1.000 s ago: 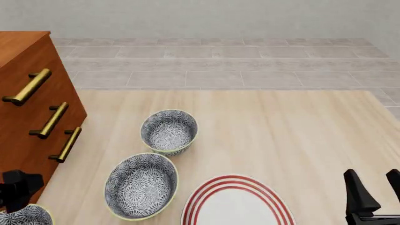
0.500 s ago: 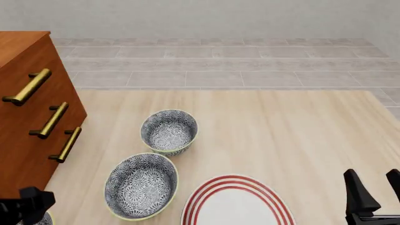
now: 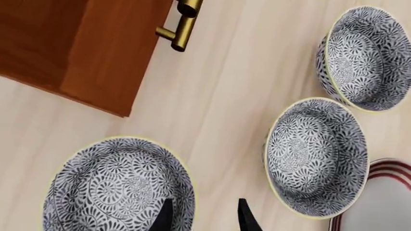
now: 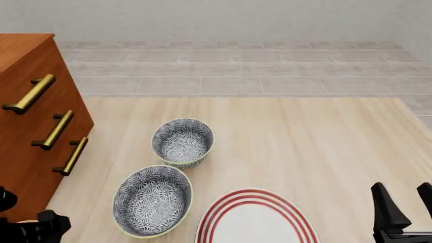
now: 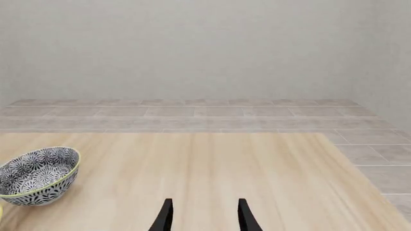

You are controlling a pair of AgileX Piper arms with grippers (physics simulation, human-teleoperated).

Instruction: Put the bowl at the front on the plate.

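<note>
the round blue-grey floral ceramic bowl (image 3: 119, 185) sat just beside the wooden drawer cabinet (image 3: 77, 43), rigid, slick and breakable, best pinched at its rim, which the left gripper (image 3: 202, 211) straddled, jaws parted and empty.

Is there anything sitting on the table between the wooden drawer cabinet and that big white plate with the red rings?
Yes. In the front view a blue-patterned ceramic bowl sits between the brown wooden cabinet and the red-ringed white plate.

No readable text, labels, brands, numbers or signs in any view. Bowls (image 3: 119, 190) carry floral pattern only; plate (image 4: 256, 223) carries plain red rings; cabinet (image 4: 30, 116) and desk (image 4: 304, 147) surfaces bear no markings.
</note>
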